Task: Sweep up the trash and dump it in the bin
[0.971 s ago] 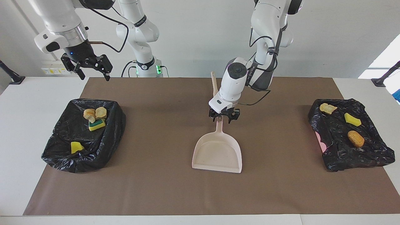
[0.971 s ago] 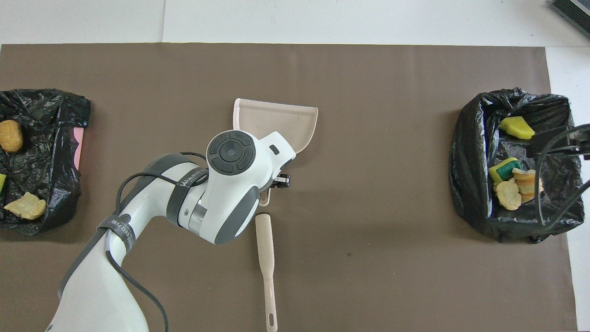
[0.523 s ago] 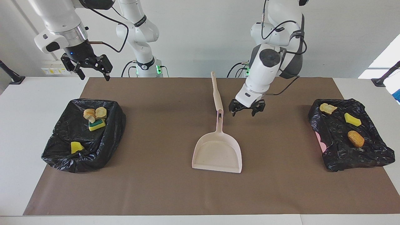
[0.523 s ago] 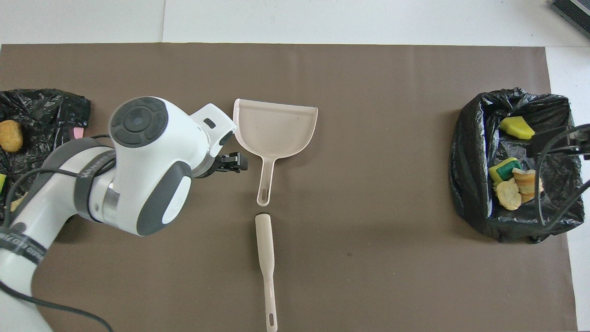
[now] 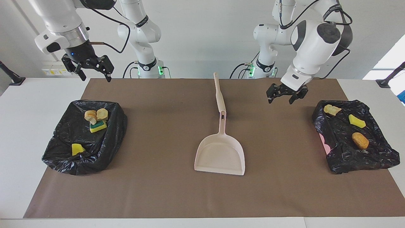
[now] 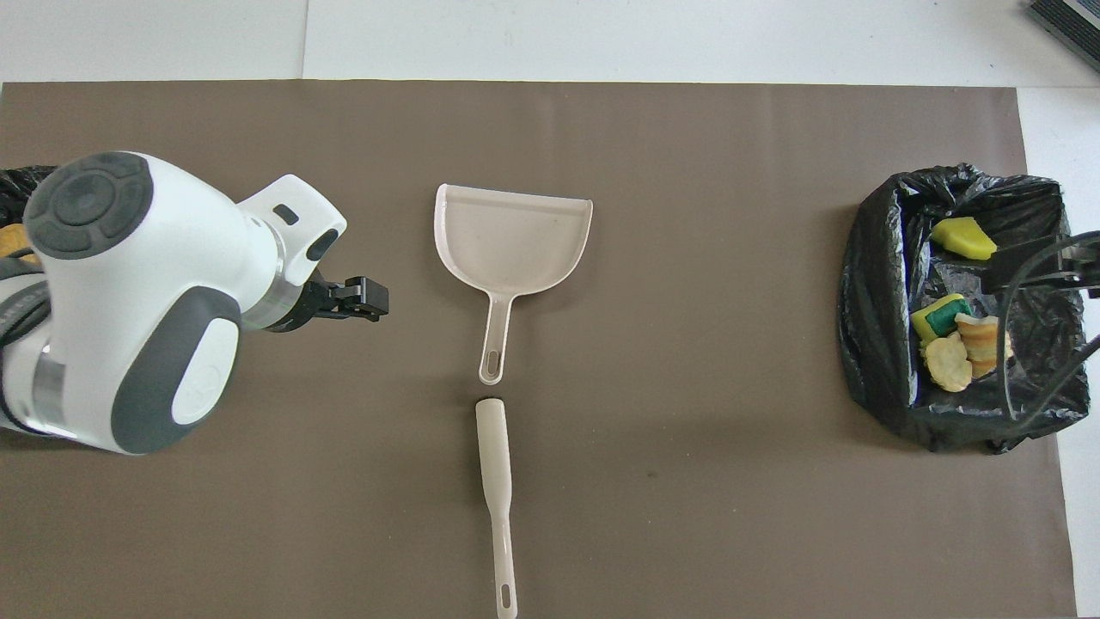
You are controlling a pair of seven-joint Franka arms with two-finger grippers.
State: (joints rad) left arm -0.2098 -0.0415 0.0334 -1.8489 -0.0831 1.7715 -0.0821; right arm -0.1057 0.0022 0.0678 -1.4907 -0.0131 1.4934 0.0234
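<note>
The trash lies in two black-bagged bins. The bin (image 5: 58,153) (image 6: 868,292) at the right arm's end holds a yellow chunk (image 5: 77,148) (image 6: 962,238), tan lumps (image 5: 96,115) (image 6: 950,371) and a green-and-yellow sponge (image 5: 98,126) (image 6: 941,315). The bin (image 5: 348,161) at the left arm's end holds a tan piece (image 5: 331,109), a yellow chunk (image 5: 357,121) and a brown lump (image 5: 360,140). My left gripper (image 5: 286,95) (image 6: 369,298) hangs open and empty over the mat, between the dustpan and that bin. My right gripper (image 5: 91,68) waits open above the table edge by its bin.
A pale pink dustpan (image 5: 220,155) (image 6: 513,232) lies flat mid-mat, its handle pointing toward the robots. A beige brush (image 5: 218,93) (image 6: 496,481) lies in line with it, nearer the robots. In the overhead view my left arm covers most of its bin.
My left gripper has let go of the dustpan handle, risen and swung toward the left arm's end of the table. The dustpan stays where it lay. The right arm has not moved.
</note>
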